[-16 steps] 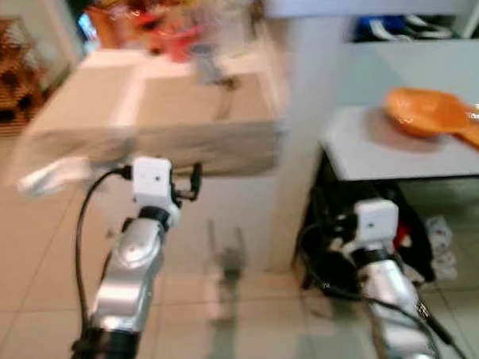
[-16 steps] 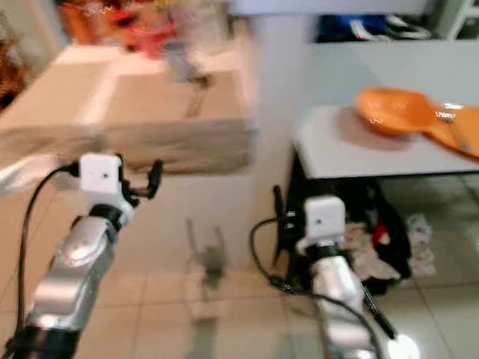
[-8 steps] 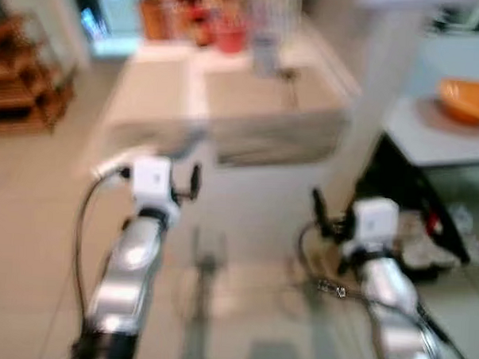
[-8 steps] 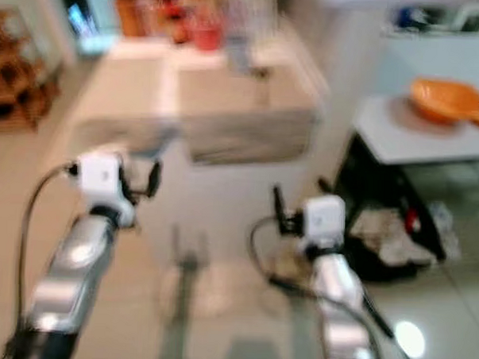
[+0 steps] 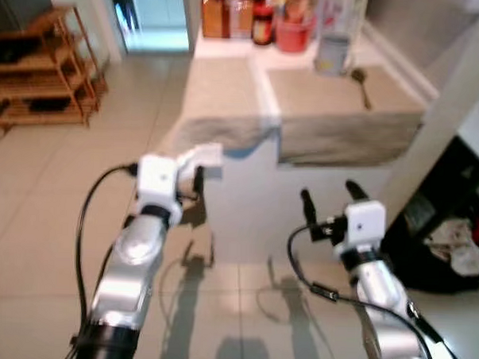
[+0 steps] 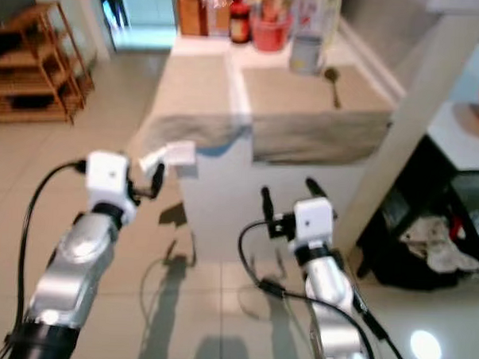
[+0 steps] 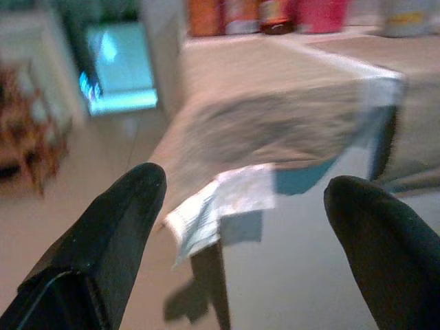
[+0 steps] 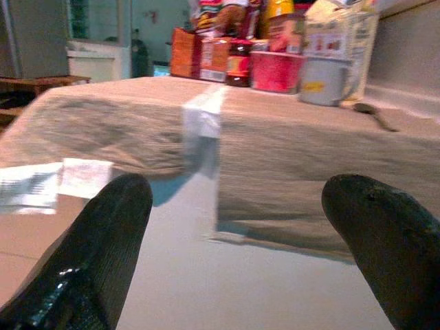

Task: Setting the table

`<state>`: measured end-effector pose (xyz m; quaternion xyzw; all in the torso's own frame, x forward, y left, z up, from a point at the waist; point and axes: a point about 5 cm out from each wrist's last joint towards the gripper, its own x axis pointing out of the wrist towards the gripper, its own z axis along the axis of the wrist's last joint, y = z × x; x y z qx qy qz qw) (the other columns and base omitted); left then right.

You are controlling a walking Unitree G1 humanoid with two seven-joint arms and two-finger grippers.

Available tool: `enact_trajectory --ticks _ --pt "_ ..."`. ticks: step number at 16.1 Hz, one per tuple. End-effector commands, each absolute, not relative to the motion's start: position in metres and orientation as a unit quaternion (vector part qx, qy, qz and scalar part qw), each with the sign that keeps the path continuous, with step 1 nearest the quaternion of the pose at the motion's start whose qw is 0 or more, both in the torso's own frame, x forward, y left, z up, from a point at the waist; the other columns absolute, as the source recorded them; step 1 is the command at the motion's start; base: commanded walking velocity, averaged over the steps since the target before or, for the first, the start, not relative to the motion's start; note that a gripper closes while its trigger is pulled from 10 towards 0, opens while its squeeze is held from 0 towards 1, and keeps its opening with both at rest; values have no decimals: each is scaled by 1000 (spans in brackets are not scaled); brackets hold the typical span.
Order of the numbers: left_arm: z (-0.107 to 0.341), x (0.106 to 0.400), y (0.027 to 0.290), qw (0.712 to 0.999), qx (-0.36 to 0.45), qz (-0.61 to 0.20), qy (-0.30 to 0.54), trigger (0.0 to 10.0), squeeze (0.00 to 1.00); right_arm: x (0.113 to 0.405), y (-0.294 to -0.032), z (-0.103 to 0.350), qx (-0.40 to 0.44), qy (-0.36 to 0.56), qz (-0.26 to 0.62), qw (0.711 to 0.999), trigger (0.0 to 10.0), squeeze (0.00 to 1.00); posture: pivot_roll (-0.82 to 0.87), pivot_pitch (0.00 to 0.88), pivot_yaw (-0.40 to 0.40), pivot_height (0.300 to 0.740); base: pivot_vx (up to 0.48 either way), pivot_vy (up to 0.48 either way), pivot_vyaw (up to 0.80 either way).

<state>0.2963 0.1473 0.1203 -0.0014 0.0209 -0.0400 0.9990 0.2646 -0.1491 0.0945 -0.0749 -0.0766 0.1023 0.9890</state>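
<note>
A white table stands ahead of me, covered by two beige placemats, the left placemat and the right placemat. A spoon lies on the right placemat, beside a grey cup. Behind them are a red container and several jars. My left gripper hovers open before the table's near left corner, nothing between its fingers. My right gripper is open too, in front of the table's near edge, with its fingers wide apart.
A white crumpled wrapper hangs at the table's near left corner. A wooden shelf stands at the far left. A white pillar rises on the right, with dark clutter on the floor beside it. Tiled floor lies open on the left.
The camera has swung left: the side table with orange bowls slid out to the right and the placemat table is now centred and sharp. Both arms keep the same raised pose.
</note>
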Motion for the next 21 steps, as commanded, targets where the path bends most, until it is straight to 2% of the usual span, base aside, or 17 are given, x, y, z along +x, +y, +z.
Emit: enact_trajectory --ticks 1,7,19,21 --pt "115 298 148 998 -36 -33 46 10000 0 267 -154 98 -74 -76 93 990 10000 0 -112 0 76 740 0 0 0" --pt "118 298 146 998 3 -45 34 10000 0 268 -152 98 -80 -76 98 989 10000 0 -113 0 75 740 0 0 0" --pt "117 301 144 998 12 -49 34 10000 0 267 -154 99 -88 -77 94 989 10000 0 -122 0 79 740 0 -476 0" --pt "117 302 147 999 24 -37 29 10000 0 268 -155 100 -87 -79 91 989 10000 0 -124 0 80 740 0 0 0"
